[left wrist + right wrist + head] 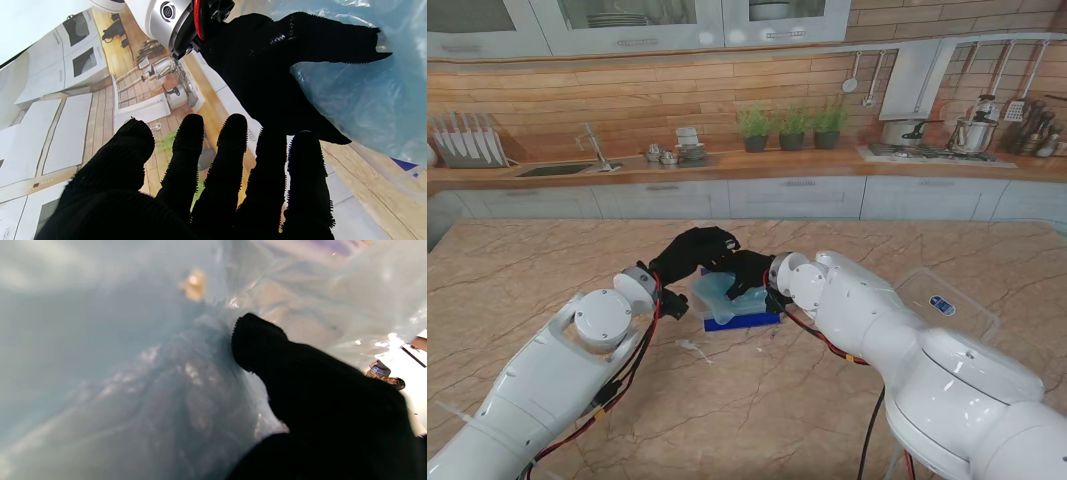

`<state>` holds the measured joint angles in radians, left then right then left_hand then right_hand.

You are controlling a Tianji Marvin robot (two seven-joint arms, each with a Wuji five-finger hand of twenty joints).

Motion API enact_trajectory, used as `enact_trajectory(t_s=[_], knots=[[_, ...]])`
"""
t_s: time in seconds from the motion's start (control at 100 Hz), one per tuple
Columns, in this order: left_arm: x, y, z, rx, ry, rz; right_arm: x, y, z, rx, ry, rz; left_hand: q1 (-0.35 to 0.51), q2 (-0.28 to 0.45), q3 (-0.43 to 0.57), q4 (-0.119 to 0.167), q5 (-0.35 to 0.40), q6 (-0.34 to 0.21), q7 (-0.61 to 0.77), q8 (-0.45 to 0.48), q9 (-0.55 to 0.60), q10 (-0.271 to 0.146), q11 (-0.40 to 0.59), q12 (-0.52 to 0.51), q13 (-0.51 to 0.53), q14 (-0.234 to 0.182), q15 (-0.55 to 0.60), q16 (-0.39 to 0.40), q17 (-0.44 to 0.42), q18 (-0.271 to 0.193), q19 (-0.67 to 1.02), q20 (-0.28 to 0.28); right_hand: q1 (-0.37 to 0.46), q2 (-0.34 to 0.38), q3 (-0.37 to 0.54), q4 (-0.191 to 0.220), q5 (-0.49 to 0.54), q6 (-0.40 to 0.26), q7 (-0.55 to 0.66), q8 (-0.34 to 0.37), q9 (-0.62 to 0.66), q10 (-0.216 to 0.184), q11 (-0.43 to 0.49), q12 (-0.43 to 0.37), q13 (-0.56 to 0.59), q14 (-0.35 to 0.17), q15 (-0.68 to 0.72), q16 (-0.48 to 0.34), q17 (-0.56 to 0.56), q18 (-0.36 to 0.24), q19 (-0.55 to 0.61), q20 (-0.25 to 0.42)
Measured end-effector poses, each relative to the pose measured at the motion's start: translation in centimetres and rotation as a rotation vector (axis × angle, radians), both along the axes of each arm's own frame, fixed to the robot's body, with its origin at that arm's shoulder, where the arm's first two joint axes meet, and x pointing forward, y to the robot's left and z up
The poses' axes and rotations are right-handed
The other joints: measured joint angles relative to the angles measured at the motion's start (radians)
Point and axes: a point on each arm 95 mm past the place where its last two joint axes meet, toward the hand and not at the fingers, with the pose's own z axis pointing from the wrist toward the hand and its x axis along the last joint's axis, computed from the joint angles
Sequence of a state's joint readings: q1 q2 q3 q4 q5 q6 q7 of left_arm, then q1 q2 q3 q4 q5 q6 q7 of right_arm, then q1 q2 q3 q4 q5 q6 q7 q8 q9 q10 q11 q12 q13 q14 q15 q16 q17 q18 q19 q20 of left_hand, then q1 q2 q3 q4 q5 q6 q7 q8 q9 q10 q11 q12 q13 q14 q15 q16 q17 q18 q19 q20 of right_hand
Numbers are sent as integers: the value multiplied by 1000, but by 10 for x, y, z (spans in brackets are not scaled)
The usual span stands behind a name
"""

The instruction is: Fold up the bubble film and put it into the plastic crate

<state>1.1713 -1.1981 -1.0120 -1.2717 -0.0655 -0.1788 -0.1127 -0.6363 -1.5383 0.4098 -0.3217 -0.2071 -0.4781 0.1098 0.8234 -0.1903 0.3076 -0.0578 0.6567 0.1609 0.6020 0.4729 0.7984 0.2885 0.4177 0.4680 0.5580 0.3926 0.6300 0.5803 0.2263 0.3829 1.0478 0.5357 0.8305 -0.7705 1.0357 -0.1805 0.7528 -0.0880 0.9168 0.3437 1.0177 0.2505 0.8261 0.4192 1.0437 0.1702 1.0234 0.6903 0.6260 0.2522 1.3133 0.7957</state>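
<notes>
On marble, seemingly crinkly bubble film (725,292)

Glossy translucent bubble film (727,292), matt knit-gloved right hand (749,272), polished marble table (547,270)

A marble-patterned table (547,260) fills the near part of the room, and a clear and blue plastic crate stands near its middle. Behind it a long wooden counter (727,165) runs along the wall. On the counter sit a knife rack (467,140) at the far left, a sink with a tap (592,150), a small stack of dishes (689,148), three potted plants (791,127) in a row and pots on a stove (947,135) to the right. Ladles and other utensils (862,75) hang on the wooden wall, under white cabinets (637,22).
</notes>
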Motion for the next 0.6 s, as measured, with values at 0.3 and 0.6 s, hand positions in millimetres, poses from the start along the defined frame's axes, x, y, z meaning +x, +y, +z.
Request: enact_trajectory(t_s=[0.3, 0.6], knots=[[-3, 1, -7, 43, 17, 2, 0, -1, 1, 13, 18, -6, 1, 1, -24, 0, 0, 0, 0, -1, 0, 1, 0, -8, 0, 2, 0, -11, -11, 8, 0, 0, -22, 34, -81, 22, 0, 3, 0, -1, -1, 0, 0, 0, -7, 2, 0, 0, -13, 0, 0, 0], [-3, 1, -20, 81, 57, -29, 1, -4, 7, 21, -18, 17, 15, 13, -38, 0, 11, 0, 5, 1, 0, 1, 0, -9, 0, 2, 0, -12, -35, 6, 0, 0, -100, 34, -193, 42, -16, 13, -28, -1, -66, 2, -37, 0, -77, 24, -69, -14, -108, 5, -75, -32]])
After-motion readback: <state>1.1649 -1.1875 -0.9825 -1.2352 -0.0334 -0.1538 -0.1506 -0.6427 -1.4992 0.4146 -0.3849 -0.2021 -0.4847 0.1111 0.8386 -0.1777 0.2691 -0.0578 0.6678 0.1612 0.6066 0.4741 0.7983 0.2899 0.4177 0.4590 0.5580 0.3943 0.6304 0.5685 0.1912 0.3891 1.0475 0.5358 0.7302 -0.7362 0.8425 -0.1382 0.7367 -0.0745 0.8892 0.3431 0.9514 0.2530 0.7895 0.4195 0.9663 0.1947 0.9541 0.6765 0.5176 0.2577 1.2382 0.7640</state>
